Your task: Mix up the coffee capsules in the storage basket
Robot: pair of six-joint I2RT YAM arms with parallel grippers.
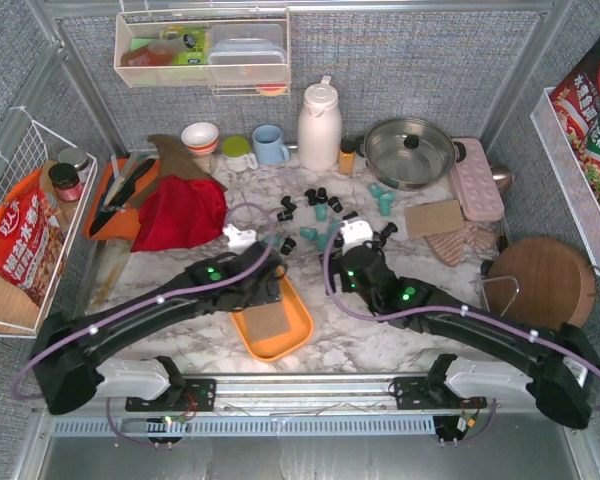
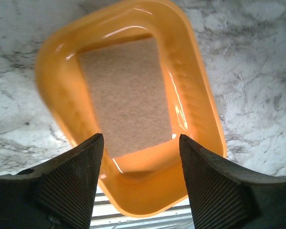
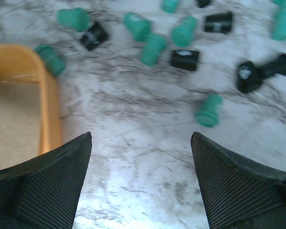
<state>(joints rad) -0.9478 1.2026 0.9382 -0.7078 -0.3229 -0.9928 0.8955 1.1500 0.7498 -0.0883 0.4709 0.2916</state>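
The left gripper [image 2: 140, 138] is spread wide with nothing between its fingers, hanging over the far end of the orange storage basket [image 2: 52, 95], which has a brown pad [image 2: 126, 95] on its floor. The right gripper [image 3: 140, 136] is also spread, over bare marble table [image 3: 133, 119] just right of the basket's rim. The coffee capsules [image 3: 152, 49], black and teal, lie scattered on the table beyond the basket, and one teal capsule [image 3: 50, 59] lies just beside its far corner. White marks on the black ones are too blurred to read. A red bag [image 1: 25, 245] on the left and red packs [image 1: 590, 110] on the right carry Chinese characters. Open marble lies between the basket and the right arm.
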